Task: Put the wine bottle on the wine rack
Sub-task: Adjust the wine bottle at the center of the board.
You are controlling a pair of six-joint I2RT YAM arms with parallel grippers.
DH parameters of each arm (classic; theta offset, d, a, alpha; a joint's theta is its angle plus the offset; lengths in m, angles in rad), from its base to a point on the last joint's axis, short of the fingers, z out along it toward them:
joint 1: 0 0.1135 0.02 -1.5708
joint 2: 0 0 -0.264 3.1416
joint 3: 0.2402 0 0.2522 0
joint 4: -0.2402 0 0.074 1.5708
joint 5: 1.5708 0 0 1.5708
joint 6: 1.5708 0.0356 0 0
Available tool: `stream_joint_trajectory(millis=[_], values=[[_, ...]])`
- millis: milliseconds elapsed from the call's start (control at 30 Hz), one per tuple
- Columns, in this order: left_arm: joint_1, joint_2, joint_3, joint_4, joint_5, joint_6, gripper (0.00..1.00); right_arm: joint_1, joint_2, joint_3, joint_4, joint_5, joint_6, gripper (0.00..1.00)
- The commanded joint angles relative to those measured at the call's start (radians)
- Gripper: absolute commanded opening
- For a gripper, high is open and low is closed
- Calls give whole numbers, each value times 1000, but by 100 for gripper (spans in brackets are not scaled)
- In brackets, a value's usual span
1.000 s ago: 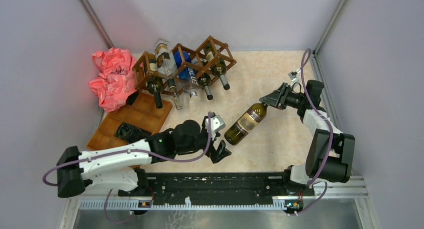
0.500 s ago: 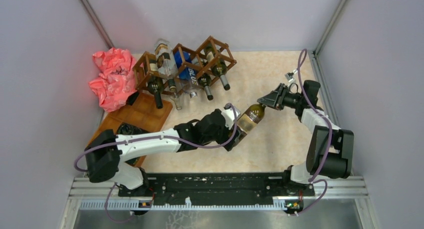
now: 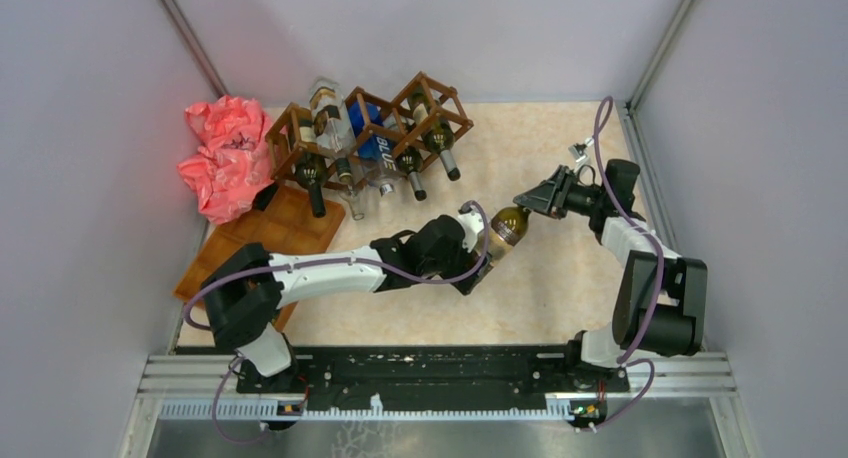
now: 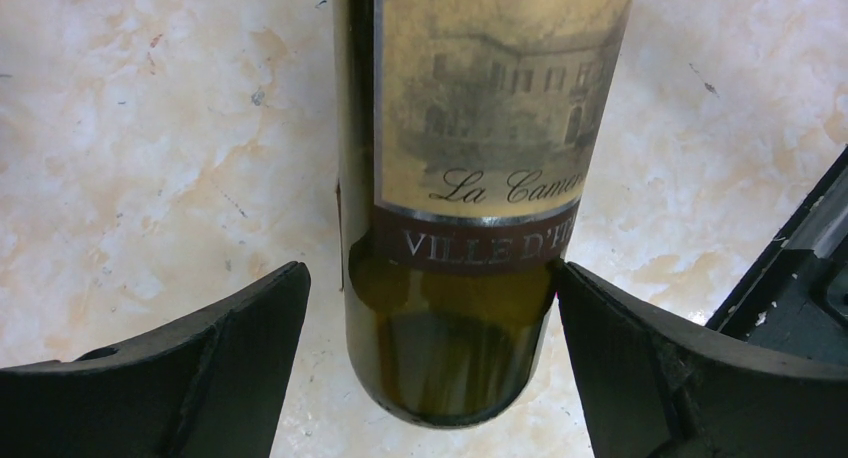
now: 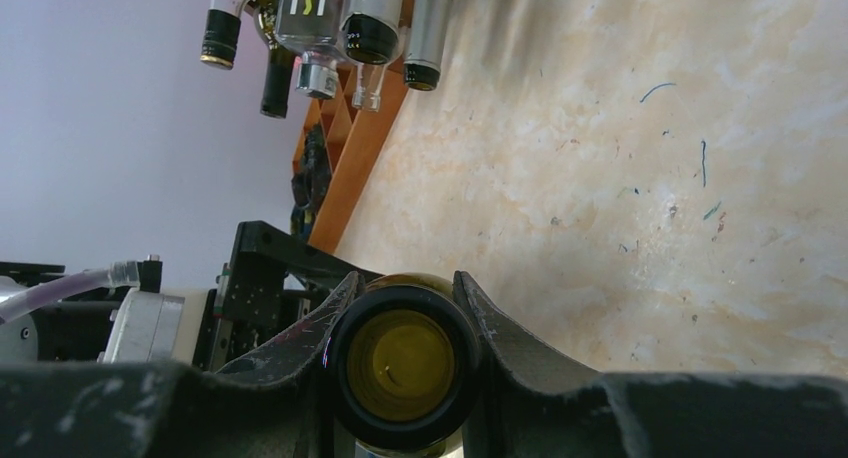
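Right jaws clamp wine bottle (image 4: 450, 338) | left jaws agape | label (image 4: 500, 98) "La Camer…", "VILLE…"

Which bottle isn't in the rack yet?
The green labelled wine bottle, neck in the right gripper; the others sit in the wine rack.

There is one wine rack (image 3: 447, 97), far away on the left. Bottles in the rack (image 3: 440, 143) lie close together. I can count at least five, but the real number is hard to tell. One more wine bottle (image 3: 505, 228) is out in the middle, so that makes at least six bottles. There is one pink bag (image 3: 225, 158) at the far left. One brown tray (image 3: 290, 223) lies nearer than the bag. There are two robot arms, one left arm (image 3: 320, 273) and one right arm (image 3: 640, 258).
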Motion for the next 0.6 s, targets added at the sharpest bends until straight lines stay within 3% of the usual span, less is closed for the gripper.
stream_joint_trajectory(millis=[0, 433, 500, 567], values=[[9, 32, 40, 38, 62, 20, 99, 12, -8, 13, 33, -80, 67, 0], [17, 109, 53, 112, 123, 21, 97, 19, -2, 12, 36, -82, 70, 0], [18, 110, 47, 119, 127, 22, 91, 19, -1, 11, 37, -82, 70, 0], [21, 105, 40, 123, 133, 26, 74, 19, 1, 11, 36, -83, 70, 0]])
